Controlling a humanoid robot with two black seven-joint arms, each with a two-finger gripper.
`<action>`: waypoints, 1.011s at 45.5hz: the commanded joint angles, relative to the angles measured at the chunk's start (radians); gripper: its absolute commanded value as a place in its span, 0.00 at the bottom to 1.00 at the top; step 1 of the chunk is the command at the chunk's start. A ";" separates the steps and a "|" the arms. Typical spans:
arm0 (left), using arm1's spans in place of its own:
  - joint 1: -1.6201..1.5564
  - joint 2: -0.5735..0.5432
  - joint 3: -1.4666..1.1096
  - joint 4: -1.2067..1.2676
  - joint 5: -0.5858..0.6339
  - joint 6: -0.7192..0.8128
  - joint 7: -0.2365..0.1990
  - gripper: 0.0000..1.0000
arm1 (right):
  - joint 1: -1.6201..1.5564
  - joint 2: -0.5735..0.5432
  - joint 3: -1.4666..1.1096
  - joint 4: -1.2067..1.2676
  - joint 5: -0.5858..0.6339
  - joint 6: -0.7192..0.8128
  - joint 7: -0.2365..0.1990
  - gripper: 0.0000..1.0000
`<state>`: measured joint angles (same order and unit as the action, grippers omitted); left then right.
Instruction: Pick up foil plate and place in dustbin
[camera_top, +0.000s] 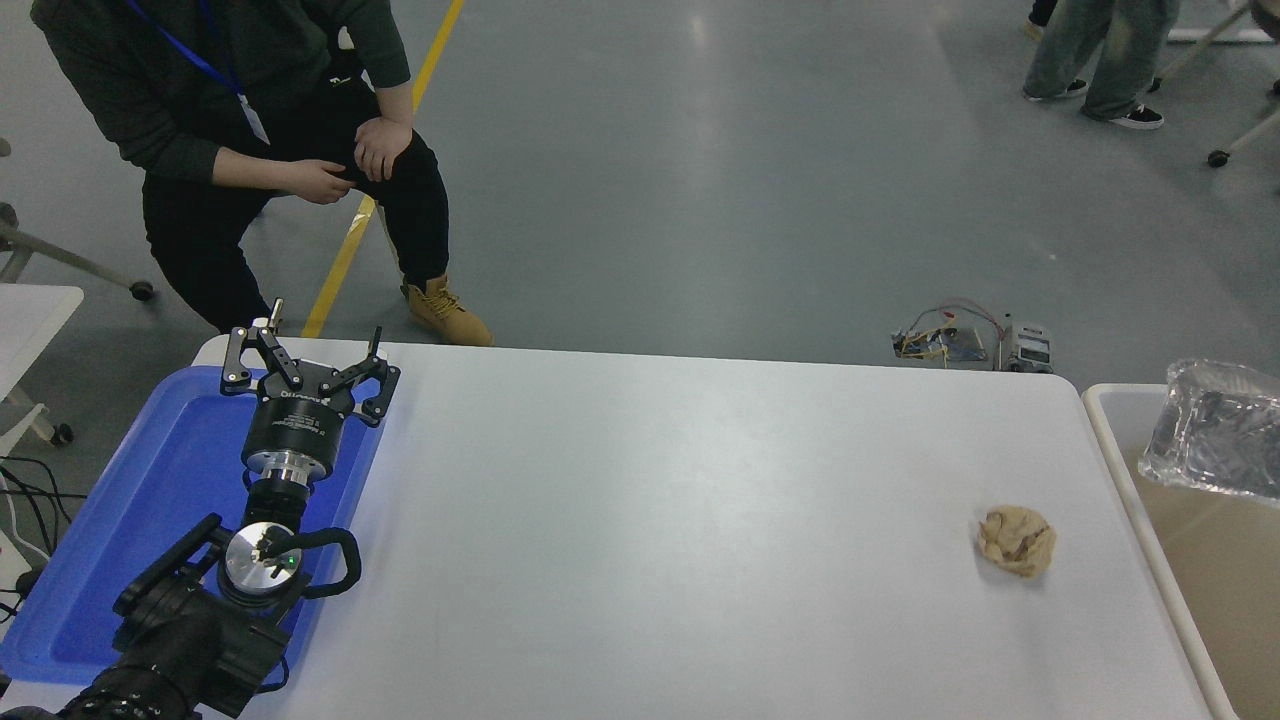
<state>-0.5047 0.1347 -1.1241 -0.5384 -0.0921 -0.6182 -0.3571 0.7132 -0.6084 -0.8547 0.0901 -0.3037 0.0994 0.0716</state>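
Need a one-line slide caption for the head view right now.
Foil plate over the dustbin; left gripper parked open above blue tray.

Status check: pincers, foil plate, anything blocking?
Left pincer open, parked over blue tray. Right pincer out of view. Foil plate over dustbin. Paper ball on table, clear of bin.

Counter (650, 520) mid-span is bare from the blue tray (150, 500) across to the paper ball (1017, 541); ball is the only obstacle on the right half, sitting near the right edge; left pincer (305, 365) with fingers spread hangs over the tray's far right corner, blocking that corner; dustbin (1110, 440) mouth open beside the counter's right edge; foil plate (1215, 430) tilted over the bin's far end, covering that part; near part of the bin unobstructed.
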 joint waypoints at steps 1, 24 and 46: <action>0.000 0.000 0.001 0.000 0.000 0.000 0.000 1.00 | -0.136 0.041 0.097 -0.044 0.003 -0.082 -0.024 0.00; 0.000 -0.001 0.000 0.000 0.000 0.000 0.000 1.00 | -0.213 0.048 0.135 -0.041 0.031 -0.115 -0.024 0.00; 0.000 0.000 0.001 0.000 0.000 0.000 0.000 1.00 | -0.192 0.052 0.152 -0.027 0.034 -0.148 -0.024 1.00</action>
<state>-0.5047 0.1347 -1.1241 -0.5384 -0.0921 -0.6182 -0.3574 0.5064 -0.5564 -0.7080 0.0516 -0.2714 -0.0316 0.0476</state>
